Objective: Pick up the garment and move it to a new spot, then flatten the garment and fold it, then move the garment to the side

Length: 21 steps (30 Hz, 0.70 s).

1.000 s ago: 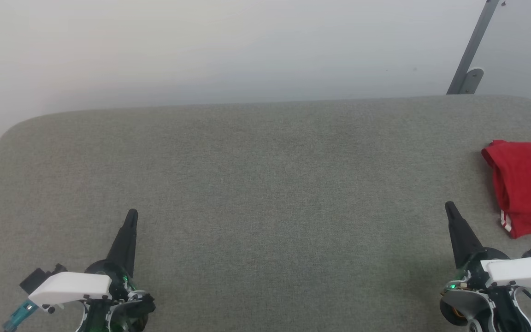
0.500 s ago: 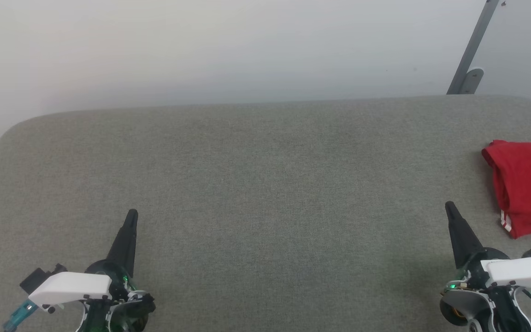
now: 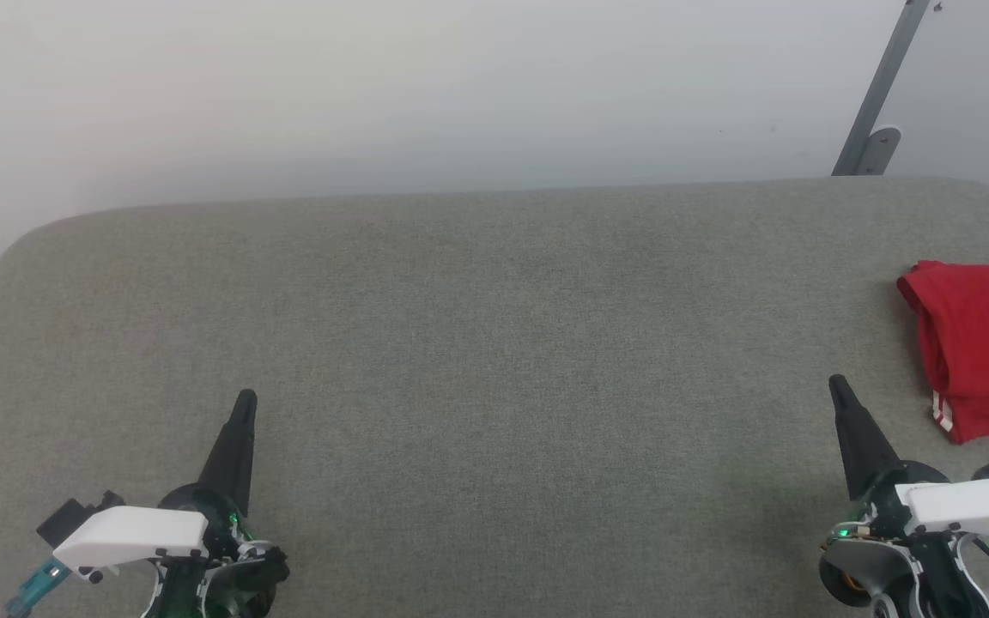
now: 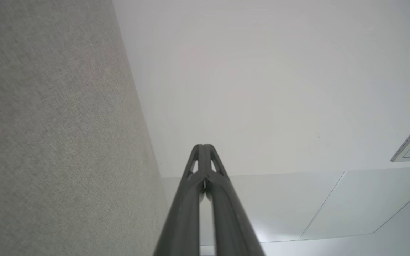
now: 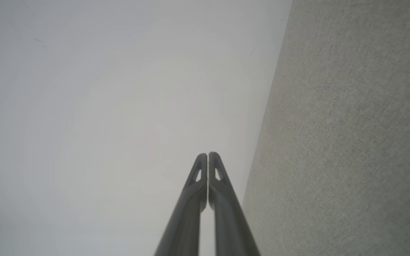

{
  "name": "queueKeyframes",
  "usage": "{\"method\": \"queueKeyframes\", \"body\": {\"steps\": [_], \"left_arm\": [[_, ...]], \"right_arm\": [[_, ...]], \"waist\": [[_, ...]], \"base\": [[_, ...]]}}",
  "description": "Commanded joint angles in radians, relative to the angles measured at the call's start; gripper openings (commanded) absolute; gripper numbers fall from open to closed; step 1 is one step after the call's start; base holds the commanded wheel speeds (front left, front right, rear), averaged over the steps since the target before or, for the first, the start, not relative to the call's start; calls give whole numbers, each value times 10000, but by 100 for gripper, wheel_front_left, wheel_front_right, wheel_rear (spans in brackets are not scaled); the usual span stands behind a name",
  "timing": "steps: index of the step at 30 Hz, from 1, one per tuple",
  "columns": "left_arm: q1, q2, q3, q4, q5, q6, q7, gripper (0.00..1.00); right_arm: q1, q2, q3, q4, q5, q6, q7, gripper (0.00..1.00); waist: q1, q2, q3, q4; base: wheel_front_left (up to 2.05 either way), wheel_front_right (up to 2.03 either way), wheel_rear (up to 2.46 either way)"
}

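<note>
The garment (image 3: 979, 339) is pictured as a compact red bundle at the far right of the grey, fabric-covered tabletop (image 3: 494, 326). It is cut off by the edge of the head view, so its full extent cannot be told. The right end effector (image 3: 836, 384) is seen near it, its two dark fingers pressed together into a single point, with nothing held. The garment lies to the right of that tip and slightly ahead of it, apart from it and not touched. What can be seen of the bundle's long axis runs from near to far, roughly in line with the way the fingers point.

The left end effector (image 3: 245, 400) is likewise closed and empty, and is parked well apart on the opposite side of the tabletop. The right arm is therefore judged much the nearer for any further handling. A sideways reach to the right, not a forward one, would be called for.

In the wrist views, the closed fingers of the left end effector (image 4: 203, 146) and the right end effector (image 5: 208, 155) are aimed past the tabletop toward a plain pale wall (image 3: 374, 86).

No brand, label or lettering can be read. Only a short band of red-and-white stripe trim (image 3: 942, 414) is shown, at the bundle's near corner. From its folded look and its place at the side, the task is judged to be at or near completion.
</note>
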Motion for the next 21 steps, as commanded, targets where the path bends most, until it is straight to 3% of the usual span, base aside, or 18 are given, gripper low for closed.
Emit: {"method": "queueKeyframes", "body": {"steps": [1, 21], "left_arm": [[-111, -24, 0, -21, -33, -27, 29, 0], [-111, -24, -1, -21, -33, -25, 28, 0]], "right_arm": [[-50, 33, -1, -27, 44, 0, 24, 0], [-49, 33, -2, -27, 44, 0, 24, 0]], "waist": [[-1, -1, 0, 0], [-1, -1, 0, 0]], "base": [[0, 0, 0], [0, 0, 0]]}}
